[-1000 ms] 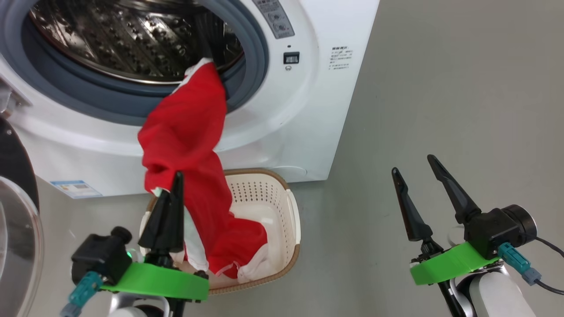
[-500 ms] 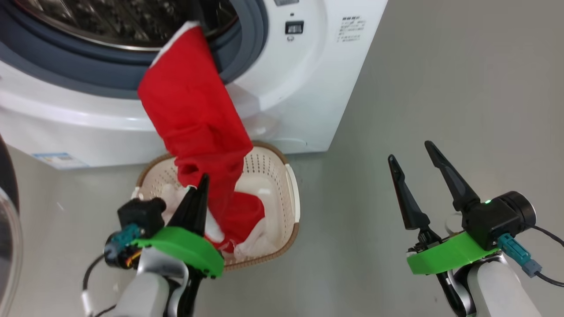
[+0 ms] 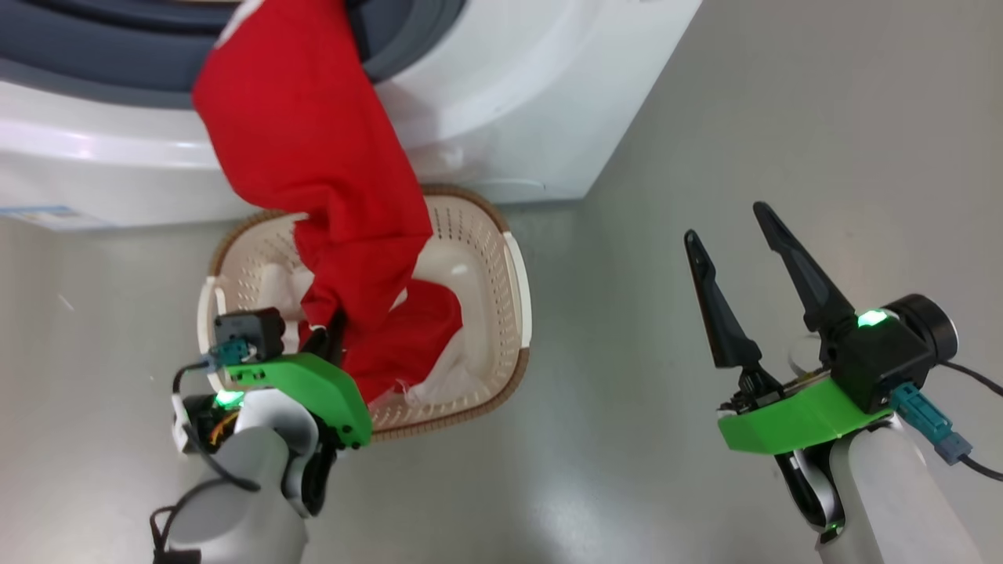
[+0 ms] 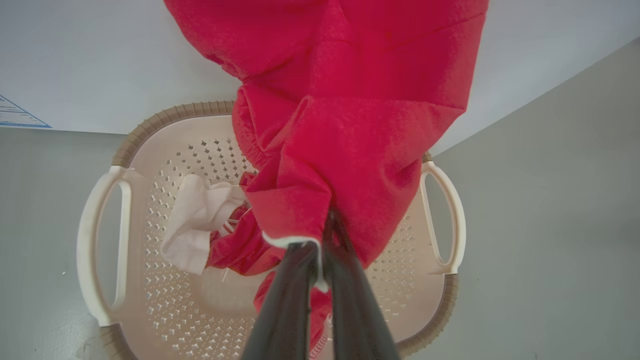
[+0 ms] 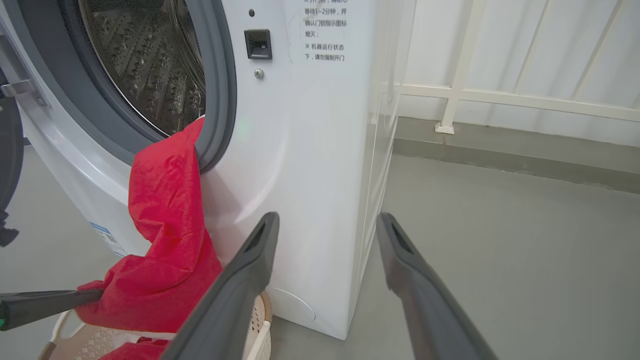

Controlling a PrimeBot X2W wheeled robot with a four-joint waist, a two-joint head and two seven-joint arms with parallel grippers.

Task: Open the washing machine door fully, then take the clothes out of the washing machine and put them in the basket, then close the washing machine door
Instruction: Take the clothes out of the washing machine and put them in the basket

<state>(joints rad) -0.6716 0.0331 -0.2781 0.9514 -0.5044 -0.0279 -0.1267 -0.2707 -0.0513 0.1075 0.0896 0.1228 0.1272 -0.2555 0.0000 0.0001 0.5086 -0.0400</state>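
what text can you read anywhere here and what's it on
"等待1~2分钟,并 确认门锁指示图标 熄灭;" on the washing machine front panel, right of the drum opening; any lines above are cut off.
"※ 机器运行状态 下,请勿强制开门" printed just below that.
Blue label sticker low on the machine's front: too small to read.

Red clothes (image 3: 313, 141) with white trim, cream perforated basket (image 3: 479, 235) brown-rimmed, white washing machine (image 3: 533, 94)

The grey floor (image 3: 783, 117) carries the washing machine (image 3: 533, 78) and, just before it, the basket (image 3: 522, 298)
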